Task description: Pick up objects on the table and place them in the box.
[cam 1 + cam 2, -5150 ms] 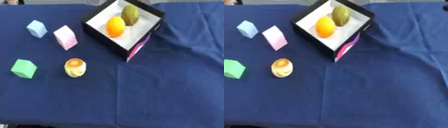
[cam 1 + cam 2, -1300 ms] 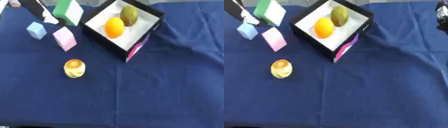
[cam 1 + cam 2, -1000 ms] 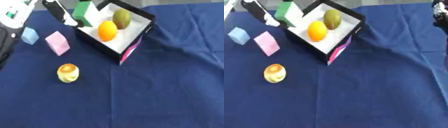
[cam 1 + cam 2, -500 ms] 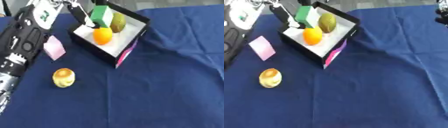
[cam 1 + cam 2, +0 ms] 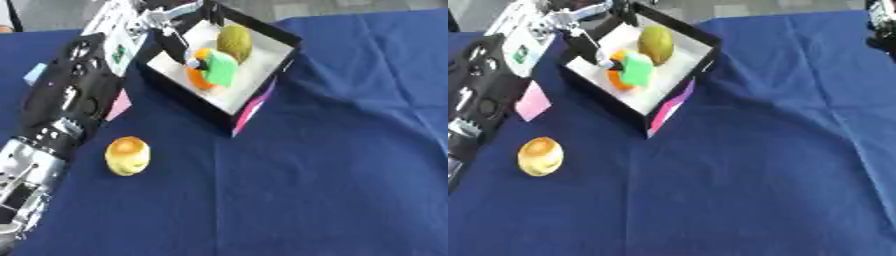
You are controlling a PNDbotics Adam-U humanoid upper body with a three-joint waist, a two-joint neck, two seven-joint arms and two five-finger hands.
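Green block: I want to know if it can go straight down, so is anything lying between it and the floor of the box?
No. The green block, held at the left hand fingertips, hangs over bare floor in front of the orange fruit lying in the box. The green fruit lies behind it. Bare white floor shows nearer the front wall.

table [image 5: 332,190] covered in dark blue cloth, creased toward right side; black box [image 5: 267,75] with white inside sits on it at upper centre, askew; yellow-orange round object [image 5: 128,155] lies left of centre; pink block [image 5: 533,101] and pale blue block [image 5: 35,73] partly hidden at left
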